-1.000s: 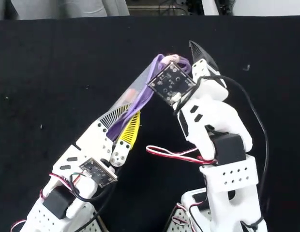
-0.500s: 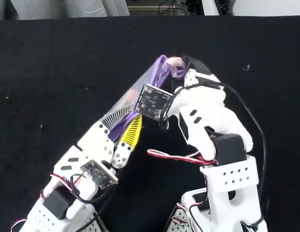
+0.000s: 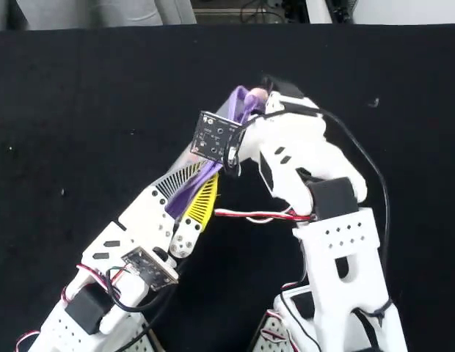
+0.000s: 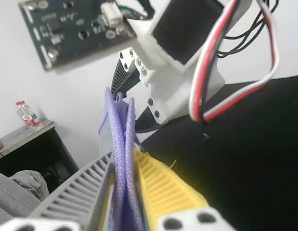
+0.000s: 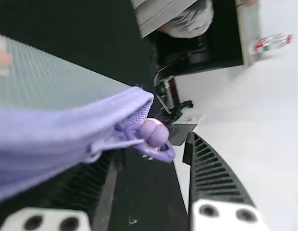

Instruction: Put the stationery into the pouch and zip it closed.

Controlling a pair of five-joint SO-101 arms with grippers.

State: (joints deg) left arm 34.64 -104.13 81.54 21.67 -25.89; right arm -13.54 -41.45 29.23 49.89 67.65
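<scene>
2 white arms stood side by side over a black bench (image 3: 81,95) that ran across the whole high view. Of these 2, the right arm (image 3: 315,176) was the bulkier in the picture, rising from the near edge and bending over toward the middle of the bench. The left arm (image 3: 132,235) came in from the near left corner and slanted up to meet it.

Between them hung the pouch (image 3: 238,103), a long flat bag with a see-through mesh side and a purple zip band along its edge. It slanted from the left arm's tip up to the right arm's tip. Something pale pink showed through the mesh, but I could not tell what it was.

The left end effector (image 3: 200,180), with 1 grey finger and 1 yellow finger, was clamped tight on the purple band, which ran straight out between the 2 ribbed fingers (image 4: 158,187) in the left wrist view. The right end effector (image 5: 154,151) sat at the pouch's far end with its 2 dark fingers parted and nothing gripped.

A black circuit board (image 3: 215,137) on the right wrist faced the high camera, just above the left arm's fingers. A red, white and black cable (image 3: 249,215) looped out beside the right arm.

The purple zip pull (image 5: 158,153) dangled from the end of the band into the gap between the right fingers, and its small round bead (image 5: 151,131) sat just beyond the pouch's corner
</scene>
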